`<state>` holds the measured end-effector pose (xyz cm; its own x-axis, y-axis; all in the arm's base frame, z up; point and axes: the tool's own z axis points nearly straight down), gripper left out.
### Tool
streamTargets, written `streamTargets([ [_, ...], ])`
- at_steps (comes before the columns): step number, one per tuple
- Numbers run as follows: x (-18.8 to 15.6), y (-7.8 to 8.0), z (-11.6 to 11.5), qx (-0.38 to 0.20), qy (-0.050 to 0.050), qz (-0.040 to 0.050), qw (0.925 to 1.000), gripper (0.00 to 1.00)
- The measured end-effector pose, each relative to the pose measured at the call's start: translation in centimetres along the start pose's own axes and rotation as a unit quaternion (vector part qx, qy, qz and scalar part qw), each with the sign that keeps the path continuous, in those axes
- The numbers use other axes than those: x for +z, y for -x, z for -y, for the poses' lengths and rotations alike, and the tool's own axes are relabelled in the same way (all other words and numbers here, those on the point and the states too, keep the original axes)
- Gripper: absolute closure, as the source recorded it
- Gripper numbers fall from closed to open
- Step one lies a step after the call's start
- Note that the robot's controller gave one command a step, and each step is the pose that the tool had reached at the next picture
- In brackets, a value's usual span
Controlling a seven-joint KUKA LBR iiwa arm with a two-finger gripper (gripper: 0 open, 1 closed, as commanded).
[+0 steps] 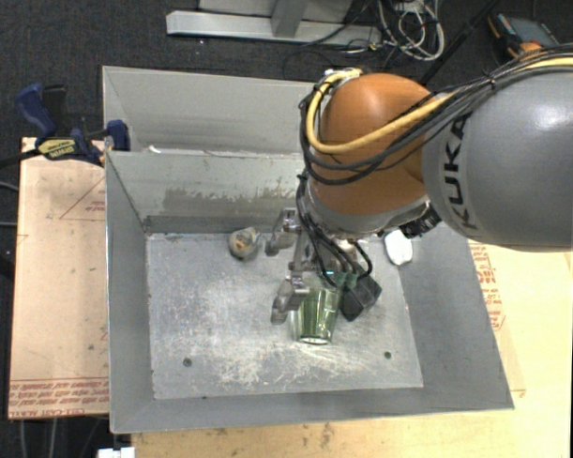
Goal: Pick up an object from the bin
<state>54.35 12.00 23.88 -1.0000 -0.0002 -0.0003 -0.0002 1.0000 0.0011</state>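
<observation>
The gripper (304, 308) hangs low, with a small green see-through cup (318, 321) lying just beneath it; whether it is open or clamped I cannot tell. Best, I judge, to centre over the cup, close gently, then lift straight up.

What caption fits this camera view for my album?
Robot gripper down at a green see-through cup in the bin, small tan lump nearby.
</observation>
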Motion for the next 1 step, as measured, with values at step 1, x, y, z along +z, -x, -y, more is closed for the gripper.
streamTargets([
  [1,3.05,0.08,2.26,0.027,0.001,0.0037,0.9996,0.00],
])
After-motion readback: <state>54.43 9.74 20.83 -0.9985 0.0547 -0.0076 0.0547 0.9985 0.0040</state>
